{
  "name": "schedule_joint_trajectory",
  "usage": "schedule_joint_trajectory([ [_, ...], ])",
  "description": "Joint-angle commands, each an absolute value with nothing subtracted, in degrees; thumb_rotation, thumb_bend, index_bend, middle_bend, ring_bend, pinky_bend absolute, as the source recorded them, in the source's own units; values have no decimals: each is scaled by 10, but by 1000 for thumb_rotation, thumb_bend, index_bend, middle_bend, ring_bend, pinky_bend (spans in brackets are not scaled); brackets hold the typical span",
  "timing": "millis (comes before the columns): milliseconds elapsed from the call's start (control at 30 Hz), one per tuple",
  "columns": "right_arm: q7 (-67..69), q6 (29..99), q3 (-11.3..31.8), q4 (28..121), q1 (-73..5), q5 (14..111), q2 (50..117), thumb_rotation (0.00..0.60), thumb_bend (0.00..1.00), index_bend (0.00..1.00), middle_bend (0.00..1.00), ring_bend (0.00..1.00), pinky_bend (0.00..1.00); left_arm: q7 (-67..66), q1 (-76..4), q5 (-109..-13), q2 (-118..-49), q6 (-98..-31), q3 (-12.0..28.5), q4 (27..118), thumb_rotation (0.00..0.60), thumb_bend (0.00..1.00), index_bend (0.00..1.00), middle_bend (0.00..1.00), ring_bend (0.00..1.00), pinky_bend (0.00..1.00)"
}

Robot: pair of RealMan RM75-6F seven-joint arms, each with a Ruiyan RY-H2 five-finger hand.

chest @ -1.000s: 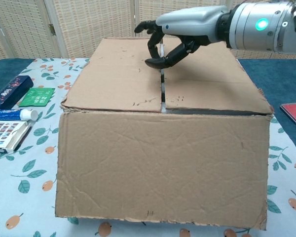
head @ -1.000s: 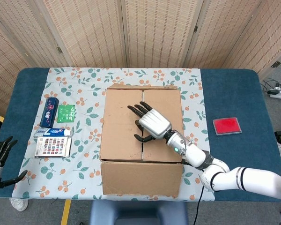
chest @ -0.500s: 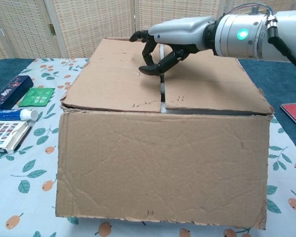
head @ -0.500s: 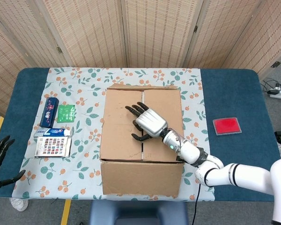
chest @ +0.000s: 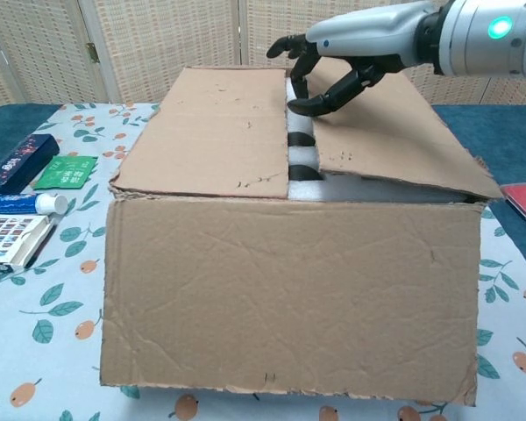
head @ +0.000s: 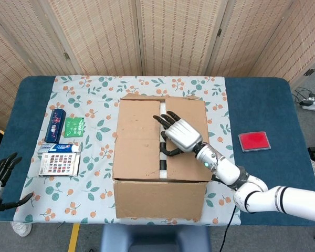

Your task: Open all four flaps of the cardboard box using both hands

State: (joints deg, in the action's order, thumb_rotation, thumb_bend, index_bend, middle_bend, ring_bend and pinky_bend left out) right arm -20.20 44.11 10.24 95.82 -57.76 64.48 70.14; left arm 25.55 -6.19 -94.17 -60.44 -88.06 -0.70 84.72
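Lifting the first top flap was the step in hand. In the head view, the brown cardboard box (head: 160, 157) sat at the centre of the counter (head: 262, 105), on a leaf-patterned cloth. The right hand (head: 181, 135) lay over the box's central seam, its dark fingers (head: 164, 120) curled under the inner edge of the right-side top flap (head: 188, 126), which was raised a little. White and dark contents showed through the gap, though what they were could not be told. The left hand (head: 1, 176) hung at the lower left edge of the frame, fingers spread, holding nothing.

In the chest view, the right-side flap tilted upward while the flat left-side flap (chest: 215, 132) lay closed. Next, the raised flap probably needed swinging outward, and the left hand needed bringing to its own flap.
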Motion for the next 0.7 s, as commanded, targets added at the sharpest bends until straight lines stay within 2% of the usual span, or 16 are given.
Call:
schedule_joint_trajectory([
  [33,-204,453,102,973,-570,644,685,223,487,536,0,0,0,254,-63,-941,-606,-881,-7,846,600,246,19,0,0,0],
  [700,-151,556,117,1097,-481,702,537,224,487,536,0,0,0,263,-77,-960,-613,-868,-18,843,600,245,19,0,0,0],
])
